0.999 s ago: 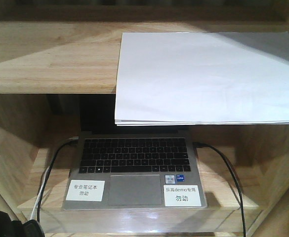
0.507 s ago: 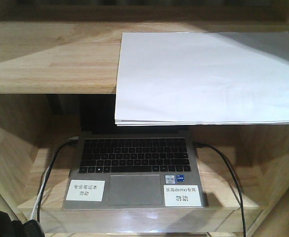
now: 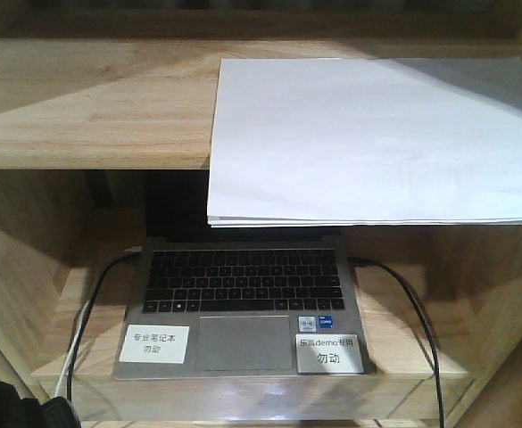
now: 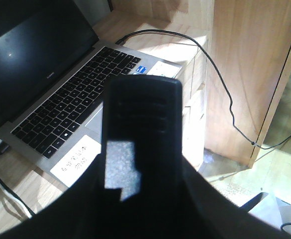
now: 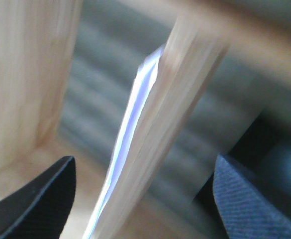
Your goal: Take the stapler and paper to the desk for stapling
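Front-facing exterior view gives you the paper (image 3: 368,134) lying flat on the right half of the upper shelf (image 3: 91,107), with its near edge jutting out past the shelf's near lip, above the back of an open laptop (image 3: 243,303). That laptop sits on the lower shelf (image 3: 403,348), a white sticker (image 3: 153,344) on its near left corner and another (image 3: 329,354) on its near right. A black cable (image 3: 417,321) leaves its right side and drops over the shelf's near edge. From the right wrist camera, badly blurred, you see the right gripper (image 5: 143,167) spread wide: its two black fingers (image 5: 41,199) sit at the lower corners of the view, well apart. The shelf board's edge and the thin white sheets run between them, and neither finger touches either one. From the left wrist camera, the left gripper (image 4: 140,124) is a single dark slab hanging in front of the laptop's near edge. You cannot tell from it whether that claw is spread or closed, and nothing shows in its grasp.
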